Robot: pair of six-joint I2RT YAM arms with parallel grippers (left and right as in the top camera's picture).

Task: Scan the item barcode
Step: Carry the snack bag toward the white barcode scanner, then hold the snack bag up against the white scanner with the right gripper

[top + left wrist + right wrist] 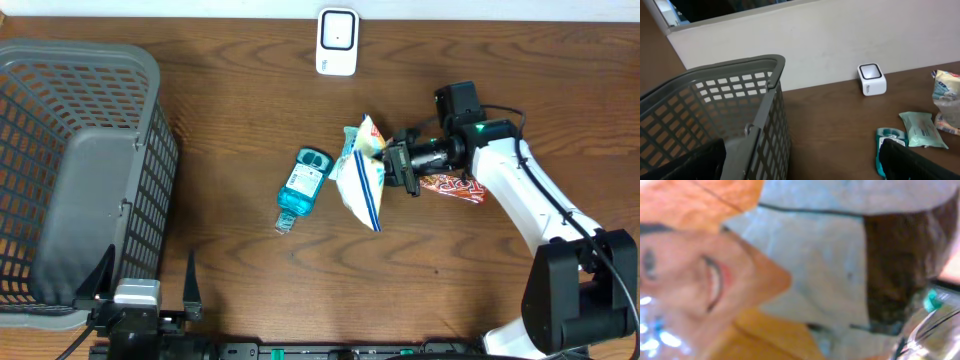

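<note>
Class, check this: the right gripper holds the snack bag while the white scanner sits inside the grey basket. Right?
Wrong in one respect: the white scanner stands on the table, outside the grey basket, as the overhead view shows. The right gripper does hold the snack bag.

A dark brown wood grain is shown by the table point(250, 90), and a grey lattice by the basket point(80, 55) at nine o'clock. At twelve o'clock a white scanner point(337, 42) is seen (black-framed square on its face). Towards three o'clock a teal bottle point(303, 185), a white, blue-striped bag point(360, 180) and a red-orange packet point(455, 188) are seen.
</note>
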